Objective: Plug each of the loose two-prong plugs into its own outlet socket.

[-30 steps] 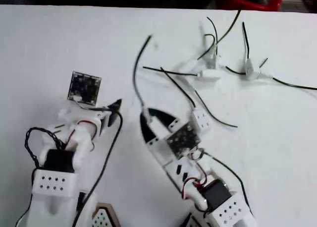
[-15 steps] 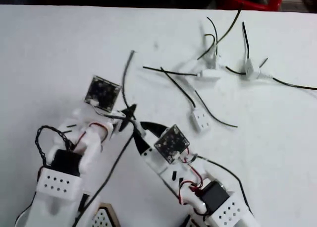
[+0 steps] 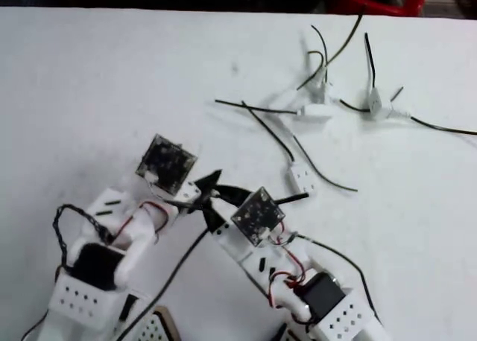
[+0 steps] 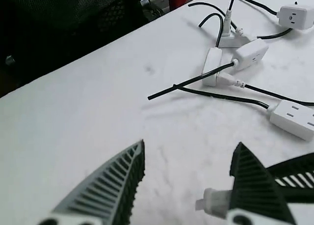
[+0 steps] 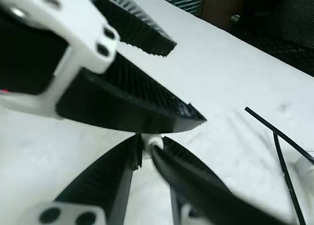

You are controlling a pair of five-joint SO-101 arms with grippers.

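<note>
My right gripper (image 3: 218,205) is shut on a small white two-prong plug (image 5: 150,144), whose black wire (image 3: 289,199) sticks out to the right. My left gripper (image 3: 206,187) stands open right against it. In the left wrist view the plug (image 4: 212,205) sits beside one of the fingers (image 4: 252,185) of the left gripper (image 4: 191,151). In the right wrist view the left arm's ribbed fingers (image 5: 132,104) hang just above my right gripper (image 5: 147,141). A loose white outlet socket (image 3: 302,179) lies a little to the right of both grippers.
More white sockets and plugs with black wires lie tangled at the back right (image 3: 317,112) (image 3: 376,103). In the left wrist view they appear as white blocks (image 4: 252,53) (image 4: 293,16), with the near socket (image 4: 294,119) closer. A wooden piece (image 3: 156,326) sits at the front edge.
The left arm has swung right until its open gripper meets the right gripper. The right gripper has drawn back and left, and the plug's wire has swung round from pointing away to pointing right.
</note>
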